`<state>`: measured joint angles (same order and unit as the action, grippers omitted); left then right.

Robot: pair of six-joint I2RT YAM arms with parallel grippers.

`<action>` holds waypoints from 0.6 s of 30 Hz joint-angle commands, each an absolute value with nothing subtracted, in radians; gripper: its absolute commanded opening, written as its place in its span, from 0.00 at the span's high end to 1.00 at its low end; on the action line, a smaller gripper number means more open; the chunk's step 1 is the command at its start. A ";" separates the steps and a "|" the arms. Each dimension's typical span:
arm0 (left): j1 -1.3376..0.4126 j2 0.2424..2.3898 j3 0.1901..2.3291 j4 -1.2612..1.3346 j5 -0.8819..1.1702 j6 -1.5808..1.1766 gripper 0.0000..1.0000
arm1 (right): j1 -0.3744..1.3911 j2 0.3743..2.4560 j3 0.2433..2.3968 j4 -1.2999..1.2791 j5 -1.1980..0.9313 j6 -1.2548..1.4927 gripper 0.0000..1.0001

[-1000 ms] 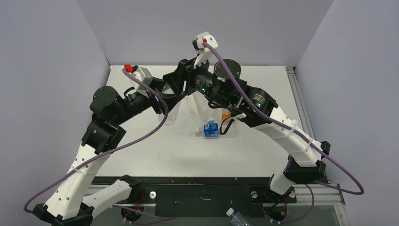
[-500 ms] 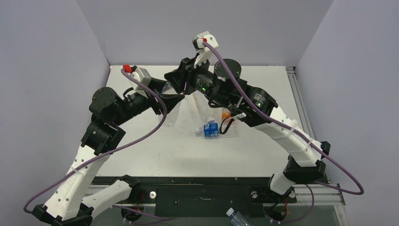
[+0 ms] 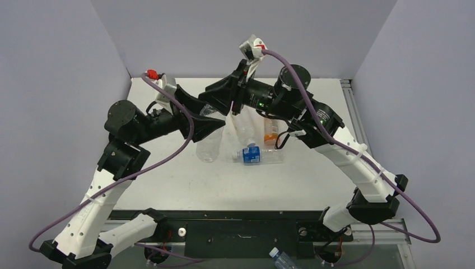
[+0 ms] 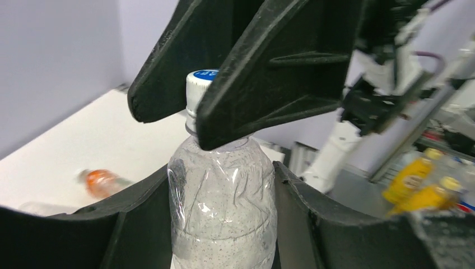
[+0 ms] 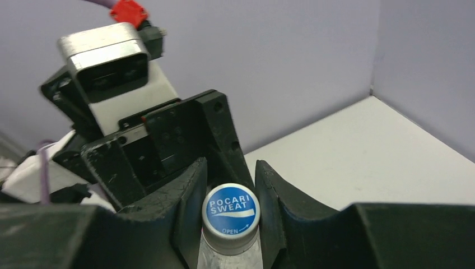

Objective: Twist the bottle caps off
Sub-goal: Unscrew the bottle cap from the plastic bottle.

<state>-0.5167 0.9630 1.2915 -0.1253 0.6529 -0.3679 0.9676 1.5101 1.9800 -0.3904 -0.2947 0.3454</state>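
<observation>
holding a clear, empty-looking bottle upright, the left claw grips its body; right claw clamps its cap.

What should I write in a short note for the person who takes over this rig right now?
Left gripper: shut on the clear bottle, holding it upright.
Right gripper: shut on that bottle's blue-topped cap.
Done: no cap is seen off yet; this one sits on the neck.
To do: twist this cap off, then handle the blue-labelled bottle and the orange bottle, both lying on the table.
</observation>
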 commanded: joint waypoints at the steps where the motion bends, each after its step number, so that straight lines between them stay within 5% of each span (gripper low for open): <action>1: -0.531 0.970 1.391 0.077 0.925 -0.553 1.00 | 0.980 1.462 1.950 -0.224 -0.712 0.374 1.00; 9: -0.550 0.987 1.464 0.126 1.044 -0.659 1.00 | 0.964 1.417 1.854 0.089 -1.003 0.578 1.00; 15: -0.551 0.983 1.473 0.103 1.039 -0.621 1.00 | 0.927 1.410 1.898 -0.067 -0.962 0.498 1.00; 18: -0.551 0.974 1.459 0.031 0.989 -0.514 1.00 | 0.911 1.390 1.922 -0.258 -0.733 0.382 0.61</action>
<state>-0.5556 0.9993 1.4147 -0.0051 1.0412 -0.6212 0.9344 1.4349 1.8729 -0.0418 -0.8642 0.4847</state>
